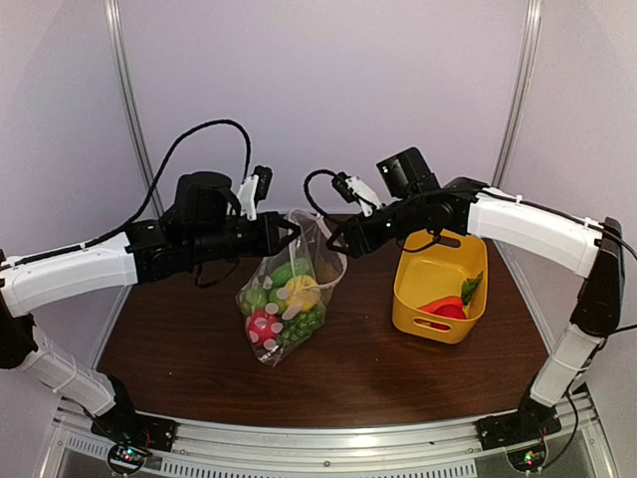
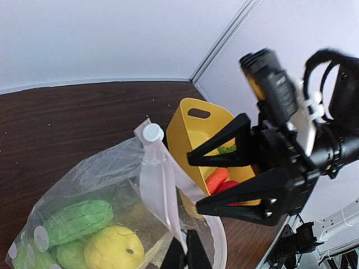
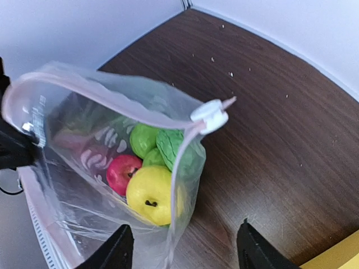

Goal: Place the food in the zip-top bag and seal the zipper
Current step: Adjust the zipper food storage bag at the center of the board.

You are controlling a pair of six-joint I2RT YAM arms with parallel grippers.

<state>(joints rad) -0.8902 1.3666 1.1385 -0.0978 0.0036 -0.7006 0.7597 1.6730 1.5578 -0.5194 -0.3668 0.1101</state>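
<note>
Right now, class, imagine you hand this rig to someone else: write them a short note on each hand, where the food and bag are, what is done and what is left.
Left hand: shut on the zip-top bag by its rim, holding the mouth up.
Right hand: open at the mouth's slider end, gripping nothing.
In the bag: red apple, yellow apple, several green pieces.
In the yellow basket: carrot, red pepper, one green piece.
Done: most food bagged.
Left: press the zipper shut; it stands open.
</note>
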